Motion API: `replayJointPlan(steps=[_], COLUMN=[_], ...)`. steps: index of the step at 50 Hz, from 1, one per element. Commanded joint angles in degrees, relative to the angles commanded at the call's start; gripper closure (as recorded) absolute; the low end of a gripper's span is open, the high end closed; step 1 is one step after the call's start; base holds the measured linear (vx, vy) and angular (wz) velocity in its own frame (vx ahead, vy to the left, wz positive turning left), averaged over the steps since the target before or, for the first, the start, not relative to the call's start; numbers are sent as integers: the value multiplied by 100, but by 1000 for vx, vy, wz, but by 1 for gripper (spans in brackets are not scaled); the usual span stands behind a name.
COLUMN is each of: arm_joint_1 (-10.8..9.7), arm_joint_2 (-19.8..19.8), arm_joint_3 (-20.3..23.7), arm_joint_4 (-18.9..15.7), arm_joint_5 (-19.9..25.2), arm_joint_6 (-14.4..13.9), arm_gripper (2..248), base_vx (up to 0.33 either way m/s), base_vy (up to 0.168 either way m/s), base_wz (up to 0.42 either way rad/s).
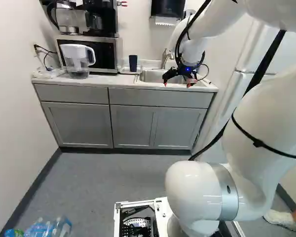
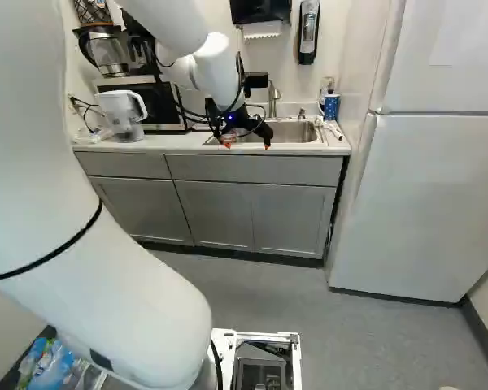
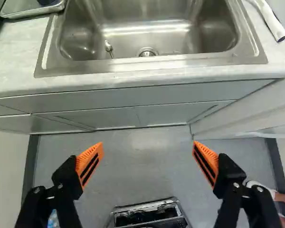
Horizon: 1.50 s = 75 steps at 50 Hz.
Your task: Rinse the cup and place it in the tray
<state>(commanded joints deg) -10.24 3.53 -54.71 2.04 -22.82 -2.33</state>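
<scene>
"Gripper?"

"One black gripper (image 1: pixel 177 84), orange pads (image 3: pixel 89 161), fingers spread wide apart, nothing held. Position: at the front of the sink (image 3: pixel 147 29). In the wrist view, the basin lies ahead of the fingertips and the floor (image 3: pixel 145 159) shows between them."

"Cup?"

"One dark blue cup (image 1: pixel 133 63), upright, on the sink's left side in the left base view, well apart from the fingers. The wrist view catches only its foot, on a metal tray (image 3: pixel 26 11). Also one blue-and-white cup (image 2: pixel 332 106), upright, at the counter's far right in the right base view. Which of the two is the one to be rinsed cannot be told."

"Sink contents and fittings?"

"One faucet (image 1: pixel 164 58), behind the basin. One small metal piece (image 3: pixel 109 46), inside the basin, near the drain (image 3: pixel 147 52). One white tube (image 3: pixel 271 20), on the counter (image 1: pixel 96 81), just beside the sink."

"Remaining stock?"

"One white-handled pitcher (image 1: pixel 77 60), clear below, upright on the counter in front of one microwave (image 1: pixel 107 53). One coffee maker (image 1: pixel 101 17), on top of the microwave."
</scene>
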Motion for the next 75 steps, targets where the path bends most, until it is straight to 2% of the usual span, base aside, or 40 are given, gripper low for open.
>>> replayJointPlan(steps=[19,38,57,75], arm_joint_1=[69,170,304,462], arm_joint_2=[84,207,370,563], arm_joint_3=[334,826,1476,2246], arm_joint_4=[-14,-34,-61,-92], arm_joint_5=[490,1210,2162,3290], arm_joint_6=[16,39,69,105], arm_gripper=[3,3,3,3], base_vx=[0,0,0,0], base_vy=[0,0,0,0], base_wz=[0,0,0,0])
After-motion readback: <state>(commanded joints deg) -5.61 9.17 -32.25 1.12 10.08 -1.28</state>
